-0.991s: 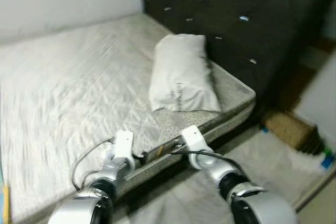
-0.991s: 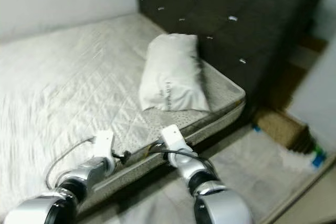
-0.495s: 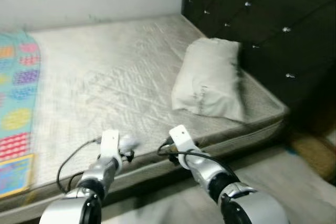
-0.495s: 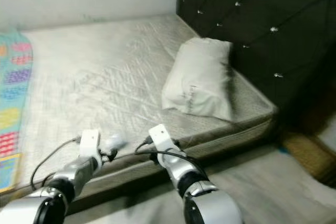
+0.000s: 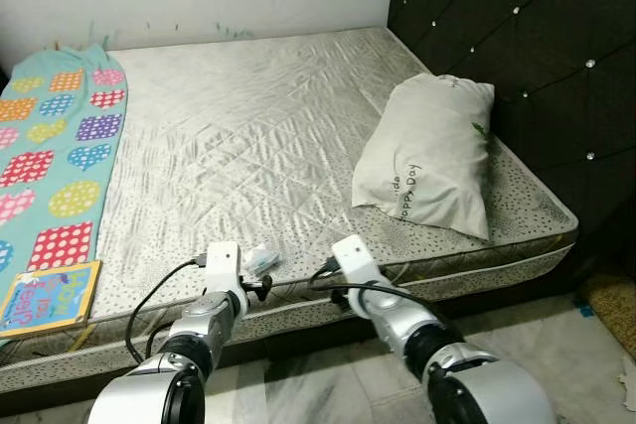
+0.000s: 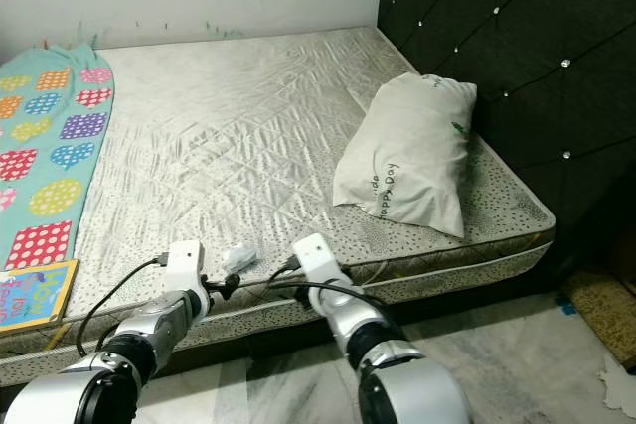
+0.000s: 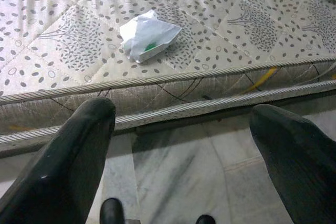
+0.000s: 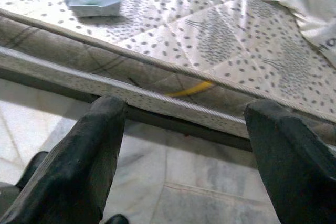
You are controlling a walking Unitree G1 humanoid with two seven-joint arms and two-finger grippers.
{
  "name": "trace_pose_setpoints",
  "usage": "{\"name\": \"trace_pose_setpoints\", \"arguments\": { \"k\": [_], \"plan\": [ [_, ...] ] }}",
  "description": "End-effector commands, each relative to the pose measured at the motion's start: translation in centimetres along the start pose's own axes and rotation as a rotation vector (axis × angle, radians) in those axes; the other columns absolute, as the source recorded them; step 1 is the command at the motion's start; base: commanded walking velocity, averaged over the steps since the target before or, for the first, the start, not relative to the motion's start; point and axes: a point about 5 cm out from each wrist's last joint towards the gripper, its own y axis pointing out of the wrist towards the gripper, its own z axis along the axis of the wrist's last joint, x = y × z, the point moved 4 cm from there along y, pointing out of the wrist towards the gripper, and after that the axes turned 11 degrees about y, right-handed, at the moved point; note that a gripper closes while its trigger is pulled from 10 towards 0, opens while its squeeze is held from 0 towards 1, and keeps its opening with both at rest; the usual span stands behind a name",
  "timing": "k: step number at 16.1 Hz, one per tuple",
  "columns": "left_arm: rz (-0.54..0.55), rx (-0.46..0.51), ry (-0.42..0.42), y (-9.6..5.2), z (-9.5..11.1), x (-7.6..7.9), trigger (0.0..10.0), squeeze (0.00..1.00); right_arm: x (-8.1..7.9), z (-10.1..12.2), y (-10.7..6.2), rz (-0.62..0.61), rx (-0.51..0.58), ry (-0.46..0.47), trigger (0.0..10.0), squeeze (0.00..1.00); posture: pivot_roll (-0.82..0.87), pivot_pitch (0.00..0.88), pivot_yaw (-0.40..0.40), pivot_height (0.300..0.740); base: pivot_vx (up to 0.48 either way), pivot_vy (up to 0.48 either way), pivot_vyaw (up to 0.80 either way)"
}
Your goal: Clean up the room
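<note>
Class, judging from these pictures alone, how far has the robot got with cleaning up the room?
Nothing looks done yet. In hand: the left gripper and right gripper, both open and holding nothing, hang at the mattress edge, just short of the crumpled wrapper. Left: the wrapper, the book and the patterned blanket all lie on the bed.

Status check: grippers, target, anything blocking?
Left gripper and right gripper open, empty, at mattress edge. Crumpled wrapper ahead of left gripper. Path unobstructed.
</note>
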Motion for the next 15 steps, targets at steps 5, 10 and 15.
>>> {"name": "trace_pose_setpoints", "arguments": {
  "k": [5,10,15],
  "plan": [
    [-0.001,0.019,0.002,0.01,0.76,-0.33,10.0,0.0,-0.43,0.7,0.03,0.016,0.016,-0.004,10.0,0.0,-0.03,0.019,-0.039,0.74,0.314,0.0,0.0],
    [-0.001,0.017,0.012,0.03,0.82,-0.27,10.0,0.0,-0.35,0.75,0.03,0.014,0.015,0.016,10.0,0.0,-0.03,0.019,-0.038,0.74,0.253,0.0,0.0],
    [0.017,0.002,0.035,0.02,0.57,-0.39,10.0,0.0,-0.45,0.8,0.03,0.023,0.018,0.008,10.0,0.0,-0.03,0.016,-0.036,0.74,0.0,0.0,0.25]
  ]
}}
